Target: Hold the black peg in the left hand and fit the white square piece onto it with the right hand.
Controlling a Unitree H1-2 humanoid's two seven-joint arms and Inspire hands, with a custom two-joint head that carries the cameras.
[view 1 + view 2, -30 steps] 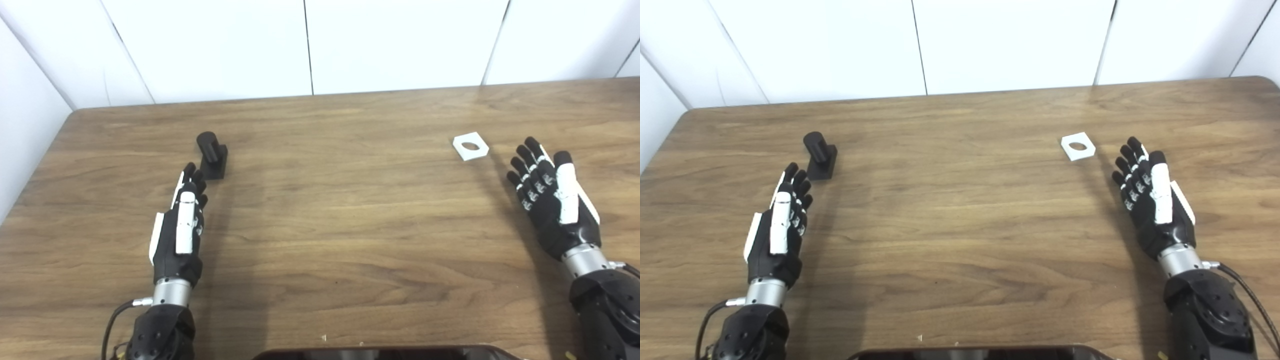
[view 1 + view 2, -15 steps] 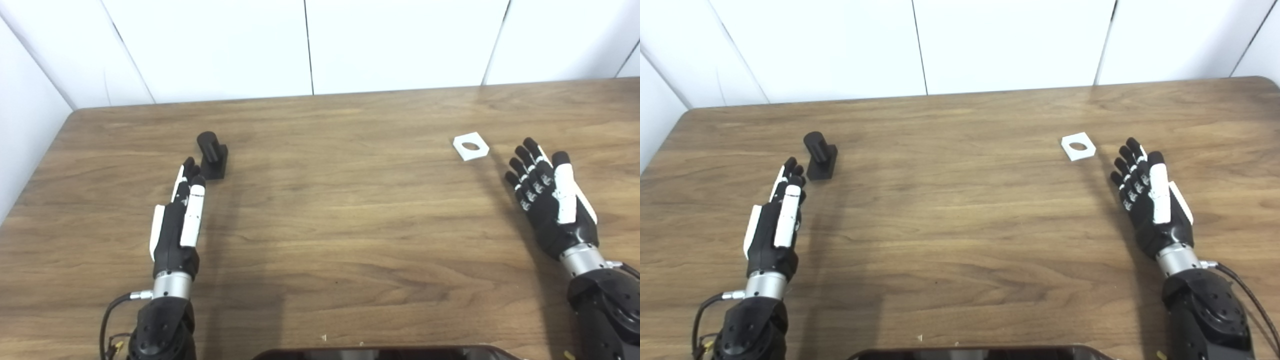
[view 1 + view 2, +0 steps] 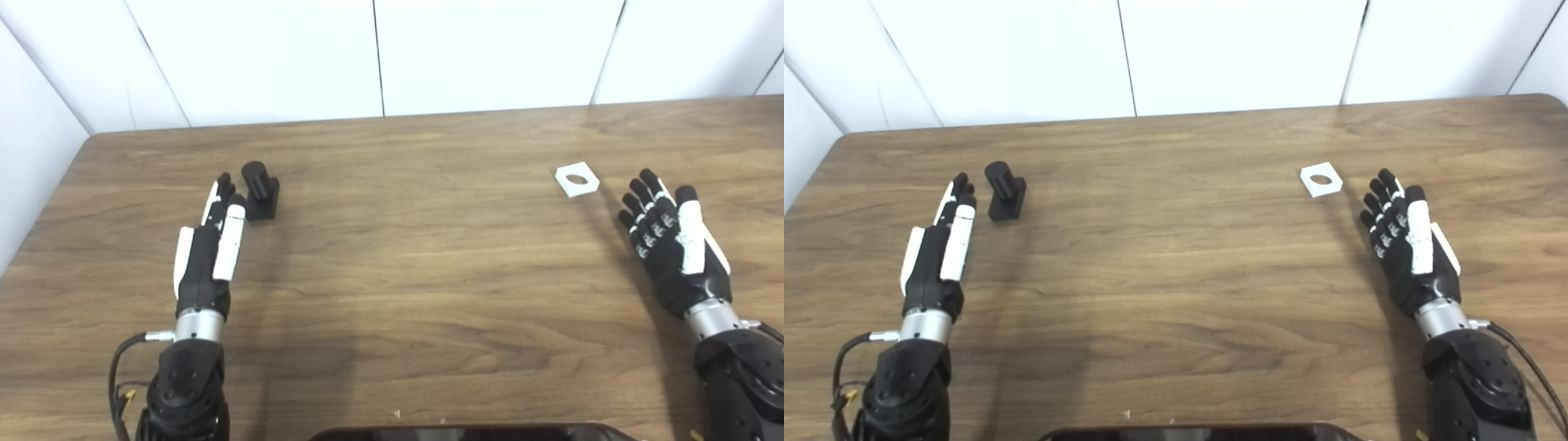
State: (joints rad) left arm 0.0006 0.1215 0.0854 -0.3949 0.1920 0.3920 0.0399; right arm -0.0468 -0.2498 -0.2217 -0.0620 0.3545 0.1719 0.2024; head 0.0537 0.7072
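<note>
Woodgrain table (image 3: 398, 257) bears cylindrical black peg (image 3: 260, 190), holed white square piece (image 3: 576, 179); both hands empty, fingers spread.

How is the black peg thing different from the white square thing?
The black peg is dark and stands up tall from a blocky base; the white square piece is pale and lies flat. The peg is a solid post, while the square piece has a round hole through it. The peg sits beside the left hand; the square piece sits near the right hand. Both rest untouched on the table.
</note>
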